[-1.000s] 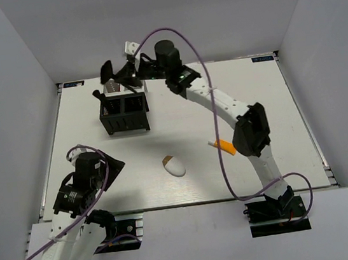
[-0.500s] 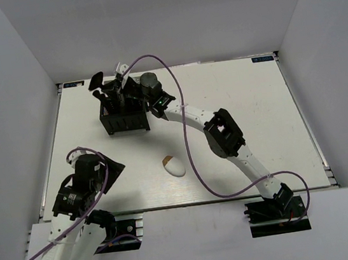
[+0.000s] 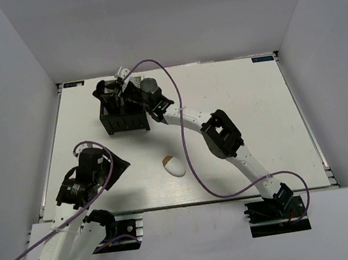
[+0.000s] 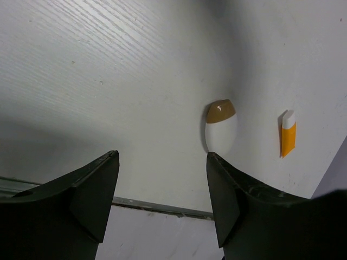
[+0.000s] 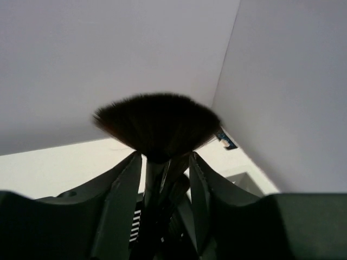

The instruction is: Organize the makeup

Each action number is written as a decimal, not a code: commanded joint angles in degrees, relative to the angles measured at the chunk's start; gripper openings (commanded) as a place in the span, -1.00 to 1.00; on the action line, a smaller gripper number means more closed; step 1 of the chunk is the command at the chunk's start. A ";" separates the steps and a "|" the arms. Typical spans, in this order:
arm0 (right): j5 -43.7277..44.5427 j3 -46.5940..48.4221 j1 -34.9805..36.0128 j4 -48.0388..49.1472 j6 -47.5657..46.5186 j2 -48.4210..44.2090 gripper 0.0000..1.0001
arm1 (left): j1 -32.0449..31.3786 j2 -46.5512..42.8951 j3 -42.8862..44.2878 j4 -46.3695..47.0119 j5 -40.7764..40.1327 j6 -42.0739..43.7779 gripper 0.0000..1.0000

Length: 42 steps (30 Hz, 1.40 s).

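Observation:
A black-handled brush with a wide brown head (image 5: pixel 157 127) stands upright in the black perforated box (image 3: pixel 126 128) at the far left of the table. My right gripper (image 5: pixel 164 157) reaches over the box (image 3: pixel 115 94). It is open, its fingers standing a little apart on either side of the brush's handle. The white egg-shaped sponge with a tan tip (image 3: pixel 174 166) lies mid-table (image 4: pixel 220 127). An orange white-capped tube (image 4: pixel 288 138) lies to its right; in the top view my right arm hides it. My left gripper (image 4: pixel 161 156) hovers open and empty near the front left (image 3: pixel 116 165).
White walls enclose the table on three sides. The table's front edge (image 4: pixel 162 207) runs just under my left fingers. More dark handles stand in the box beside the brush. My right arm stretches diagonally across the table's middle.
My right arm lowered the wide brush into the box and its jaws widened off the handle. My left gripper shifted slightly forward and right.

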 commanded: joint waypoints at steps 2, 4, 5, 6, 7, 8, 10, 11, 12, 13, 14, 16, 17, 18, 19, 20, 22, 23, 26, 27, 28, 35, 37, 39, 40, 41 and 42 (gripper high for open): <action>-0.87 -2.76 -0.21 4.50 -0.24 -2.62 0.05 | -0.05 2.92 2.72 3.57 2.73 2.54 0.52; -1.05 -3.73 -0.39 4.85 -0.50 -3.75 0.08 | -0.05 3.62 3.16 4.09 3.26 3.07 0.51; -1.05 -4.95 -0.31 5.81 -0.68 -4.37 0.08 | -0.05 3.80 3.34 4.62 3.43 3.16 0.52; -1.22 -5.49 -0.31 6.09 -0.77 -5.25 0.09 | -0.05 3.89 3.42 4.88 3.78 3.25 0.52; -1.49 -6.02 -0.65 6.17 -1.29 -6.65 0.09 | -0.05 4.15 3.43 5.15 4.05 3.25 0.52; -1.84 -6.37 -0.83 6.35 -1.47 -7.53 0.09 | -0.05 4.41 3.43 6.02 4.31 3.34 0.52; -1.84 -10.21 -1.88 6.70 -1.39 -12.86 0.10 | -0.05 5.29 2.99 8.38 7.28 2.81 0.52; -1.84 -10.24 -2.24 6.70 -1.38 -12.90 0.10 | -0.05 5.29 2.99 9.10 7.30 2.81 0.52; -1.14 -13.11 -2.93 7.23 -1.21 -14.47 0.09 | -0.05 6.08 2.73 9.98 7.91 2.72 0.50; -0.96 -14.97 -3.81 7.58 -1.03 -18.31 0.03 | -0.05 6.69 2.55 10.85 8.96 2.64 0.48; -0.70 -17.25 -4.95 7.93 -0.95 -20.18 -0.03 | -0.05 7.48 2.37 12.52 9.58 2.37 0.46; -0.43 -28.11 -7.14 8.37 -0.95 -27.47 -0.44 | -0.05 13.26 2.46 14.02 11.77 2.11 0.11; -0.70 -28.17 -7.68 8.20 -1.21 -29.84 -0.63 | -0.05 13.29 2.46 14.03 12.31 2.11 0.10; -0.78 -34.17 -8.56 5.76 -1.82 -35.17 -1.00 | -0.74 16.95 3.24 14.03 12.83 2.02 -0.10; -0.26 -36.93 -9.44 3.30 -2.69 -38.01 -1.00 | -0.75 18.90 3.60 14.03 13.54 1.93 -0.22; 1.57 -39.57 -10.84 0.23 -4.62 -40.48 -1.00 | -1.27 20.57 3.78 14.11 13.80 1.50 -0.42; 3.59 -46.34 -12.60 -9.52 -6.73 -47.25 -1.00 | -2.76 25.40 4.91 14.64 14.07 0.36 -0.49; 4.30 -48.89 -13.91 -12.51 -7.18 -49.27 -1.00 | -4.25 27.07 5.44 14.73 13.90 0.00 -0.51; 3.44 -60.22 -18.04 -20.87 -8.41 -57.79 -0.74 | -7.42 36.64 11.14 10.52 10.74 -0.97 -0.41; 2.91 -62.69 -19.89 -22.81 -8.85 -61.99 -0.24 | -9.86 42.06 13.25 9.03 10.03 -1.14 -0.18; 2.64 -67.15 -20.51 -26.48 -9.29 -63.95 -0.06 | -11.19 44.55 16.75 7.10 9.24 -1.41 -0.05; 2.20 -81.86 -27.28 -30.83 -8.33 -78.62 0.25 | -19.81 58.72 28.20 0.85 3.00 -6.85 0.54; 1.77 -84.14 -28.78 -30.48 -6.66 -80.39 0.27 | -21.31 61.61 29.61 0.32 3.17 -7.99 0.56; 1.24 -86.61 -29.48 -30.30 -5.96 -82.24 0.29 | -21.84 63.20 31.54 -0.03 2.47 -8.70 0.85; 0.80 -87.40 -30.18 -30.12 -5.61 -83.29 0.29 | -22.63 64.78 32.51 -0.12 2.21 -9.14 0.87; 0.62 -88.45 -30.36 -30.04 -5.52 -83.74 0.29 | -23.33 65.75 33.13 -0.04 2.38 -9.14 0.88; 0.45 -88.90 -30.54 -29.95 -5.52 -84.00 0.29 | -23.34 66.63 33.74 -0.12 2.64 -9.06 0.89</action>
